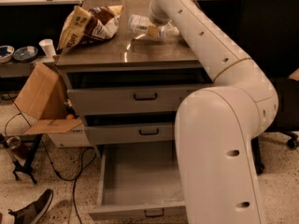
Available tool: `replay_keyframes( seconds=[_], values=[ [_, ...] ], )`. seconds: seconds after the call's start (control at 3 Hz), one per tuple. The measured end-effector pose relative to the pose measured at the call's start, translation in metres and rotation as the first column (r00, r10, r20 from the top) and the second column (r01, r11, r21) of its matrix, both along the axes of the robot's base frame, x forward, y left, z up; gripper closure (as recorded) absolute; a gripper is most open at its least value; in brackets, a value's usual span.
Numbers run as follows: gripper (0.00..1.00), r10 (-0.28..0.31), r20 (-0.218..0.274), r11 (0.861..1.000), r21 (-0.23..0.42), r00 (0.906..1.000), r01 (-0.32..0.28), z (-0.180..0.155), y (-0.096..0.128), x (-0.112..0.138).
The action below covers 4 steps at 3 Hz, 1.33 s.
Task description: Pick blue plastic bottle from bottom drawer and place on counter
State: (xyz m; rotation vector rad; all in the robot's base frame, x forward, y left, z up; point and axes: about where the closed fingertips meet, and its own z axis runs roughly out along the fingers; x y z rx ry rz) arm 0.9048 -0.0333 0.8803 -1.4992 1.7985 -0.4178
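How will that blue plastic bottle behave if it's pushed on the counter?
The blue plastic bottle lies sideways at the gripper near the counter back, so it probably rolls. Translucent plastic: likely light, slightly squashy. Glossy top may let it slide.

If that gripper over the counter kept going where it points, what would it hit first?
Probably the blue plastic bottle, right at the gripper, with the counter just beneath; depth is unclear.
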Motion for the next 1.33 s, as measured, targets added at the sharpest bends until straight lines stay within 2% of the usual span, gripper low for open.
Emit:
replay_keyframes(
  seconds=[0.67, 1.33],
  values=[
    [0.04, 0.000, 0.000, 1.000, 0.000, 1.0000, 0.000, 0.0000, 0.0000, 0.0000],
    [0.00, 0.000, 0.000, 1.000, 0.000, 1.0000, 0.000, -0.0001, 0.0000, 0.0000]
  ],
)
